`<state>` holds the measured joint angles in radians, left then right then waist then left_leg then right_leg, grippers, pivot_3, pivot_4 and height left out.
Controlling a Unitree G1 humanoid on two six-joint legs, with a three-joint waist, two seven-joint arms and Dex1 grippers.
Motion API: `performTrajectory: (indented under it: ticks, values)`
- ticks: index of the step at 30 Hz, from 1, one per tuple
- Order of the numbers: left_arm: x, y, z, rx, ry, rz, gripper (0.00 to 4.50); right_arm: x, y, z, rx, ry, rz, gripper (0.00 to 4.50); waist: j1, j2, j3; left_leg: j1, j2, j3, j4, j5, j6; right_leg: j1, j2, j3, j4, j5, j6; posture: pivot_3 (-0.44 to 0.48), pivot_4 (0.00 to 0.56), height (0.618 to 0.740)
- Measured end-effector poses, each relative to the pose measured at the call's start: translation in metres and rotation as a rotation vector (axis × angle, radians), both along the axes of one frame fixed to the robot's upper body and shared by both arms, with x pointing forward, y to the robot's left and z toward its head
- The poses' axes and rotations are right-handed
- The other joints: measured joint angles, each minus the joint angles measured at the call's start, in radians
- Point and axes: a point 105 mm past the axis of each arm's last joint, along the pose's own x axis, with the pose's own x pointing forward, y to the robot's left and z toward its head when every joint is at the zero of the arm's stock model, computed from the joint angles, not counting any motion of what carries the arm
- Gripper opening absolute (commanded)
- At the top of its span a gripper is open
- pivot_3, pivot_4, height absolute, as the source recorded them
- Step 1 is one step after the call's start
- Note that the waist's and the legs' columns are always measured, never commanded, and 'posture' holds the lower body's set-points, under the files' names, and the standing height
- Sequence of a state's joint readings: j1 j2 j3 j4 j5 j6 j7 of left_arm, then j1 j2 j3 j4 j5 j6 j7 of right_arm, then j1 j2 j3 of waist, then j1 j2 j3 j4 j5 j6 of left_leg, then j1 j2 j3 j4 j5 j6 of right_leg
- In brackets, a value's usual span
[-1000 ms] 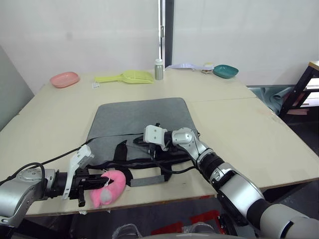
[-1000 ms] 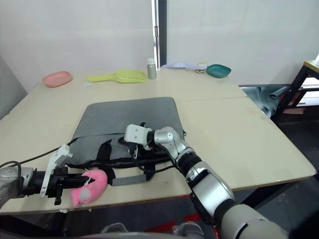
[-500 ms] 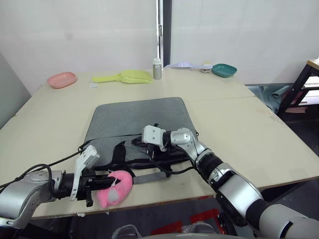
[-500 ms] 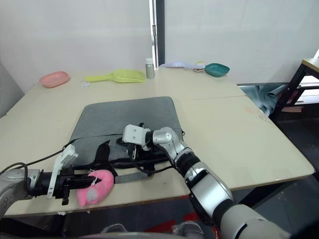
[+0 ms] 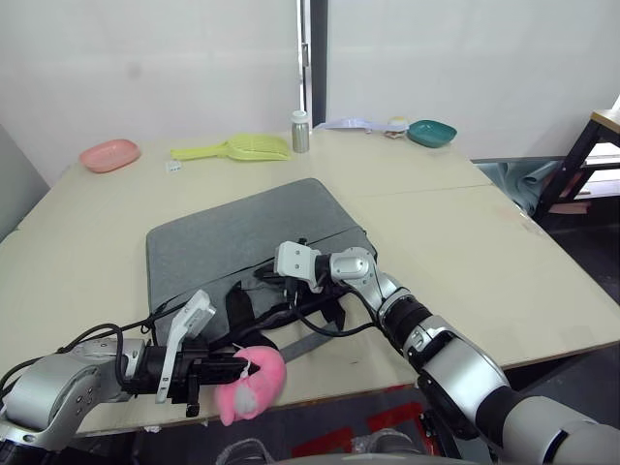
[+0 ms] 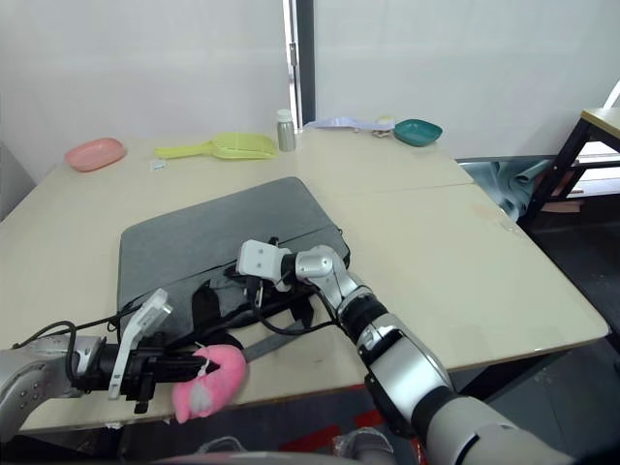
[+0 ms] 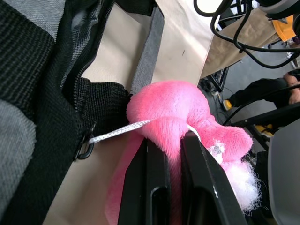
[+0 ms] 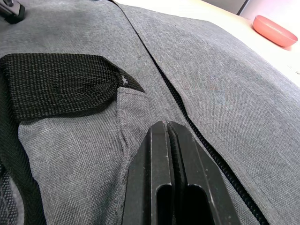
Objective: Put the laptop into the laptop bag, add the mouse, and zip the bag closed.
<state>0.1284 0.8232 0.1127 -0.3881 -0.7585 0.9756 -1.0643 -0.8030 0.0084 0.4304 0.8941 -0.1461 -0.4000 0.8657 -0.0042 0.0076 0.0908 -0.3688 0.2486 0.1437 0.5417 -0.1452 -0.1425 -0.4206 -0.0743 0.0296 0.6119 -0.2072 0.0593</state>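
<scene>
Nearest me, my left gripper lies low along the table's front edge, clamped on a pink plush lump that is tied by a white cord to the laptop bag — the plush overhangs the edge. Further in, my right gripper reaches across with its fingers pressed together on the bag's grey fabric beside the zipper. The bag lies skewed, open tabletop to its right.
</scene>
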Motion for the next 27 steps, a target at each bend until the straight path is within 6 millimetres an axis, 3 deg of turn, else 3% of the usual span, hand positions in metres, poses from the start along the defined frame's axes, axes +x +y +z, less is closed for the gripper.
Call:
performTrajectory:
  ticks: [6, 13, 18, 22, 27]
  values:
    - [0.003, 0.001, -0.002, 0.017, -0.029, 0.000, 0.00, 0.001, 0.000, 0.000, -0.003, 0.004, -0.004, 0.11, 0.001, 0.001, 0.001, 0.000, 0.000, 0.000, -0.001, 0.000, 0.000, 0.000, 0.000, 0.000, 0.000, -0.001, 0.001, 0.000, 0.150, 0.740]
    - [-0.001, 0.009, -0.003, 0.020, -0.032, 0.021, 2.56, 0.000, 0.002, 0.002, 0.005, 0.008, 0.005, 0.00, -0.002, 0.001, 0.002, 0.000, 0.000, 0.000, -0.003, 0.000, 0.000, -0.003, 0.000, 0.000, 0.000, -0.001, 0.001, 0.000, 0.150, 0.740]
    - [-0.024, 0.043, 0.009, 0.114, 0.033, 0.002, 4.33, -0.001, 0.004, 0.004, 0.007, 0.007, 0.016, 0.00, -0.007, 0.000, 0.003, -0.001, 0.000, 0.001, -0.006, 0.000, -0.001, -0.005, 0.001, 0.001, -0.002, -0.002, 0.000, 0.000, 0.150, 0.740]
    - [-0.026, 0.062, 0.034, 0.141, 0.006, -0.027, 4.45, 0.001, 0.003, 0.005, 0.012, 0.012, 0.006, 0.00, -0.002, 0.000, 0.007, 0.000, 0.000, 0.001, -0.008, -0.001, -0.001, -0.006, 0.001, 0.000, -0.002, -0.002, 0.000, 0.000, 0.150, 0.740]
    - [-0.016, 0.090, 0.051, 0.158, -0.034, 0.057, 4.45, 0.003, 0.002, 0.009, 0.032, 0.049, -0.011, 0.00, 0.000, 0.002, 0.011, 0.000, 0.000, 0.001, -0.010, -0.001, -0.001, -0.007, 0.001, 0.000, -0.001, -0.002, -0.001, 0.000, 0.150, 0.740]
